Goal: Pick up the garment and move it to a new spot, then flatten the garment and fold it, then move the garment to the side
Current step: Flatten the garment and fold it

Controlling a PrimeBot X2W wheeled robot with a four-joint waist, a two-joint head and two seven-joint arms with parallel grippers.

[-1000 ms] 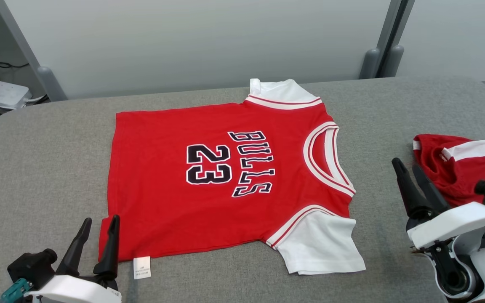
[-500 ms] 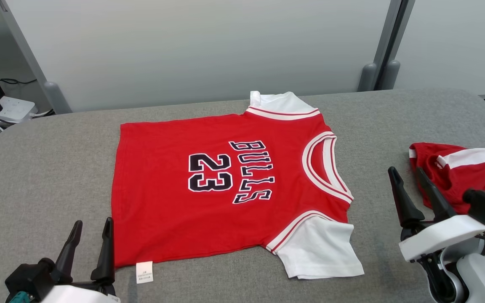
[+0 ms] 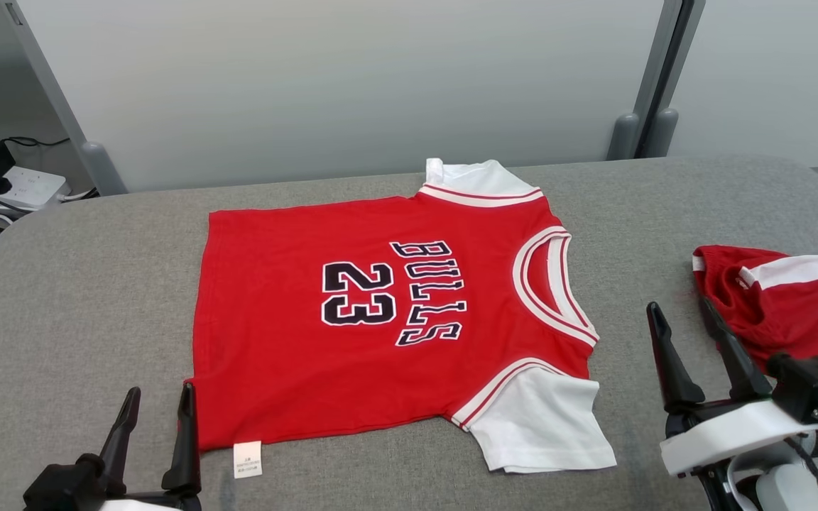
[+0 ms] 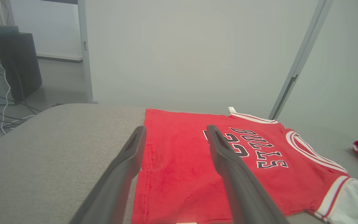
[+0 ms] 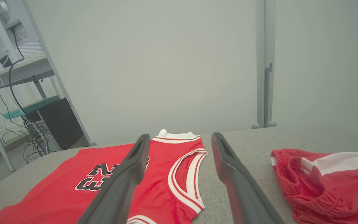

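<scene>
One red jersey (image 3: pixel 380 333) lies flat at frame centre on the grey felt-like table (image 3: pixel 61 284), long axis left to right, rounded neckline pointing right, hem left; soft knit, white sleeves, striped trim. Both the left gripper (image 3: pixel 159 389) and right gripper (image 3: pixel 680 305) stand spread, empty.

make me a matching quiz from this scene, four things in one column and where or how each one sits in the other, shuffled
Things
1. Bulls jersey
2. red shorts
3. white label
4. power strip

Place or state
a. far left, cables plugged in
b. crumpled, far right
c. spread flat, centre
d. poking out at the near hem

Pairs: 1-c, 2-b, 3-d, 4-a
</scene>
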